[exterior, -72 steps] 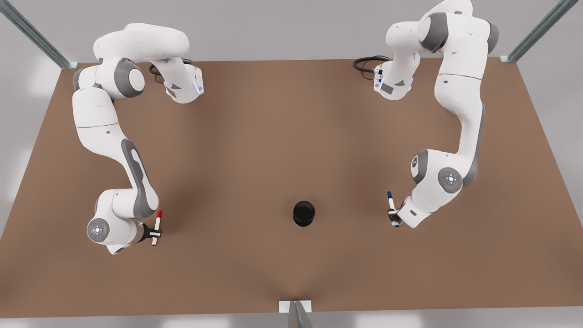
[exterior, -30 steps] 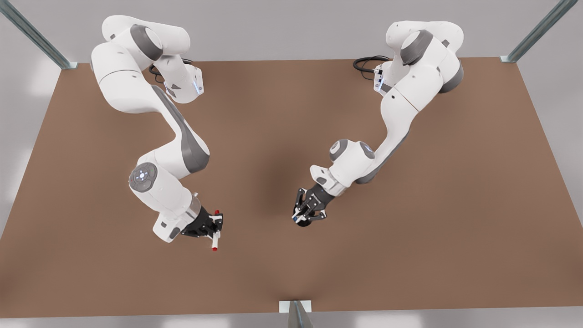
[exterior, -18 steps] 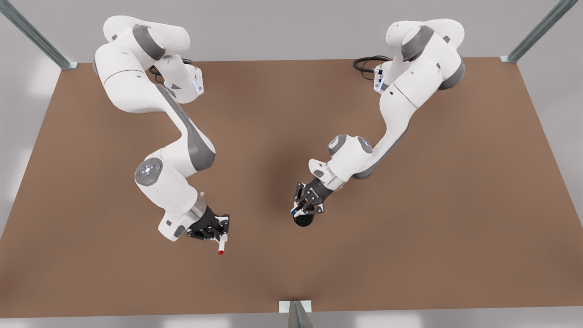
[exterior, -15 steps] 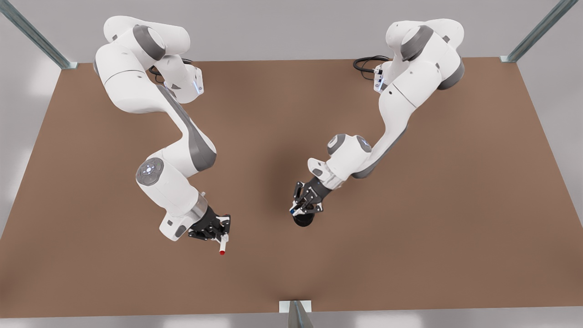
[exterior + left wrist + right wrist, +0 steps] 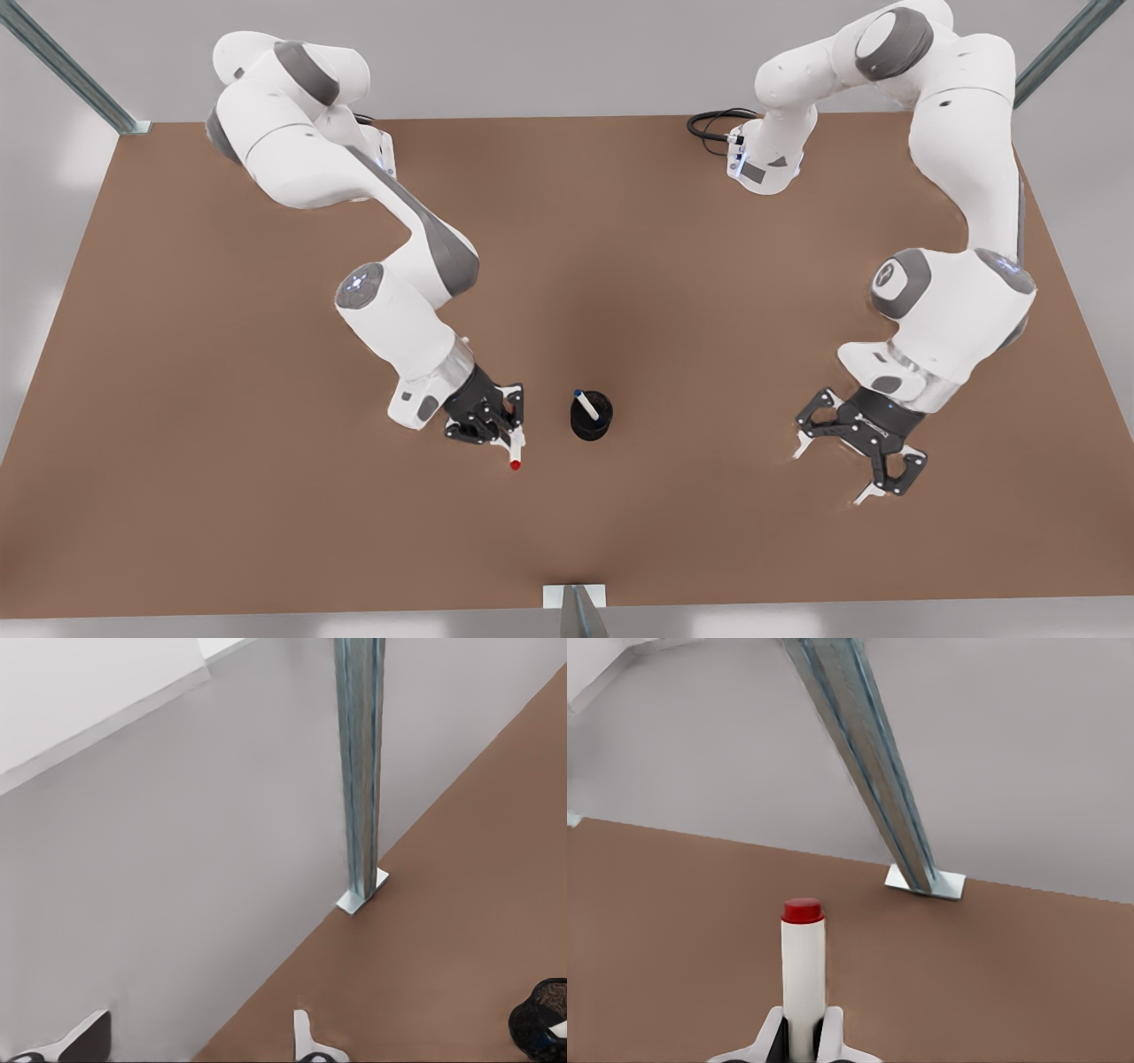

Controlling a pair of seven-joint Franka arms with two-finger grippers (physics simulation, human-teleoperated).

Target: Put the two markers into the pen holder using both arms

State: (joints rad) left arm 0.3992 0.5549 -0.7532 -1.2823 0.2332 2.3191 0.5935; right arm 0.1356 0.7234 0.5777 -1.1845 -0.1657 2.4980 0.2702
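Right gripper (image 5: 512, 432), clenched on the red marker (image 5: 515, 452), hangs at nine o'clock of the pen holder (image 5: 591, 416), already housing the blue marker (image 5: 585, 407); left gripper (image 5: 846, 465) waits released. Next: centre, lower.

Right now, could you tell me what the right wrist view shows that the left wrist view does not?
Right wrist view alone: the right gripper shut on the red marker, cap pointing away. Left wrist view alone: the open left gripper holding nothing, and the pen holder with a white barrel inside. Both share the brown table and a metal post standing at its edge.
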